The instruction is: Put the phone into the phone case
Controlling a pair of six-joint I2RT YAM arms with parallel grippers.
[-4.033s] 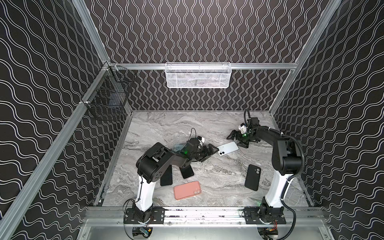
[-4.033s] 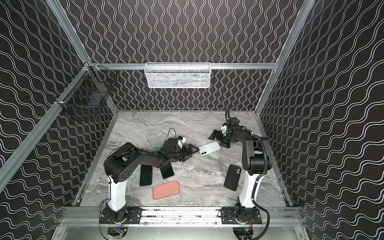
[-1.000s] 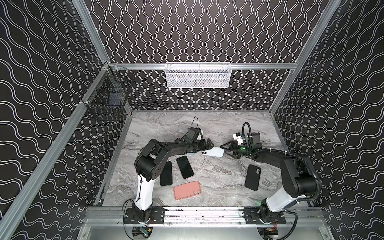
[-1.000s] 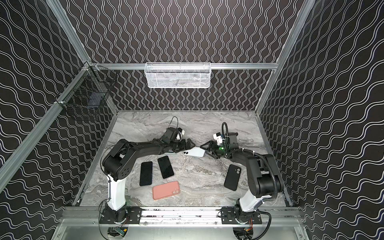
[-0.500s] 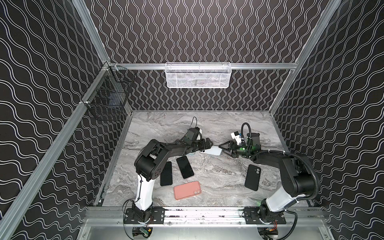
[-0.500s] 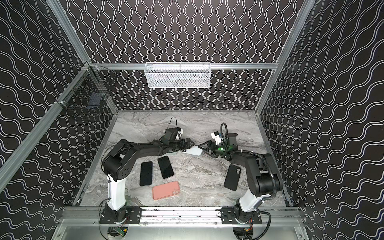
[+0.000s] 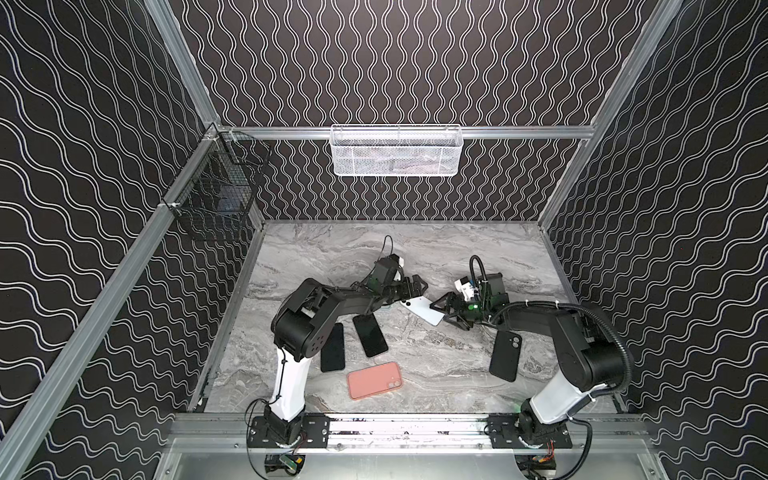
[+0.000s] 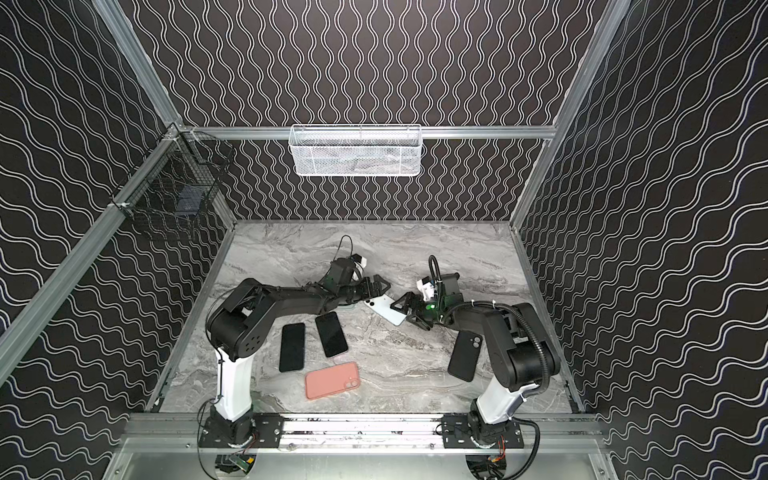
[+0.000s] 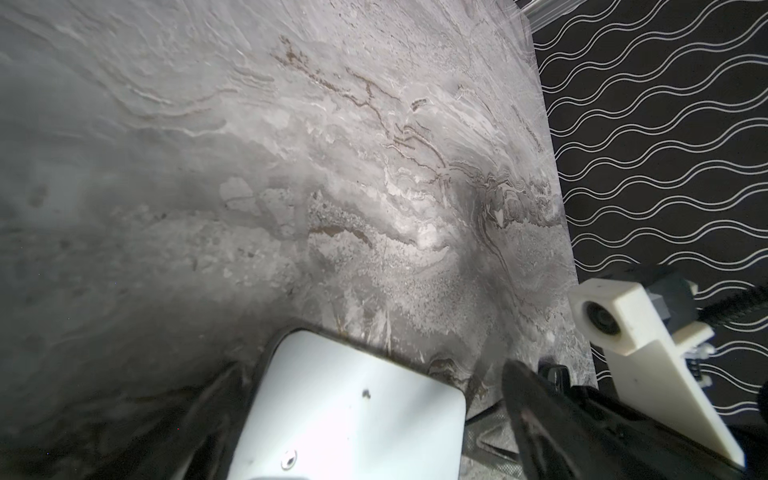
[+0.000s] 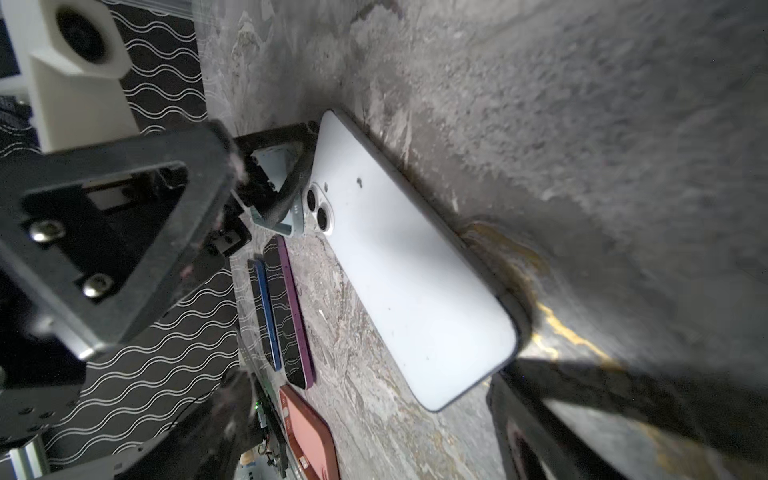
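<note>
Marble table (image 7: 436, 249): white phone (image 7: 420, 309) lies ungripped, outside pale case.
Left gripper (image 7: 413, 291) and right gripper (image 7: 441, 314) both gape; next, press it squarely into pale case (image 10: 278, 224).

White basket (image 7: 396, 163), black wire basket (image 7: 216, 210)

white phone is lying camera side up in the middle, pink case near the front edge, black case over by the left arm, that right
Not quite. The black case lies by the right arm, not the left; both top views show it. The rest holds: the white phone lies camera side up in the middle and the pink case is near the front edge.
</note>
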